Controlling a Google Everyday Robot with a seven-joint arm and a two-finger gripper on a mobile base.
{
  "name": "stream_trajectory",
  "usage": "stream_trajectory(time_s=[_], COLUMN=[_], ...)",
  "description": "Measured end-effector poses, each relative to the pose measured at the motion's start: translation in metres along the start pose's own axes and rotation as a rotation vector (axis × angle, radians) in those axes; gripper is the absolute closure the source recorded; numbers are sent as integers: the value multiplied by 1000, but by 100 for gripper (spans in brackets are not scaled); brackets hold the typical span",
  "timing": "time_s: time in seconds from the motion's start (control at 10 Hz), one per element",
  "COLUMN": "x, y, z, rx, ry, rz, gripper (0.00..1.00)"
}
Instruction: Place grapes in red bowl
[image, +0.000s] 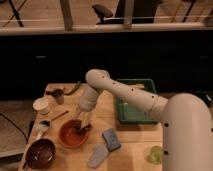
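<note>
The red bowl (70, 136) sits on the wooden table at the front left, shallow and orange-red. My gripper (82, 125) points down over the bowl's right part, at the end of the white arm that reaches in from the right. A small dark lump, the grapes (83, 129), shows right at the gripper's tip, inside the bowl's right side. I cannot tell whether the grapes rest on the bowl or are still held.
A dark maroon bowl (41, 152) stands at the front left corner. A white cup (41, 105) and a metal cup (58, 96) are at the back left. A green tray (135, 102) is to the right; a blue sponge (111, 138), a grey cloth (98, 155) and a pale green object (156, 154) lie in front.
</note>
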Motion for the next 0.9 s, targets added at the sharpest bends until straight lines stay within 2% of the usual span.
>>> stream_trajectory(time_s=[0.9], x=[6], y=[-3], z=[-2], rx=[-9], ry=[-6], rz=[11], gripper=[20])
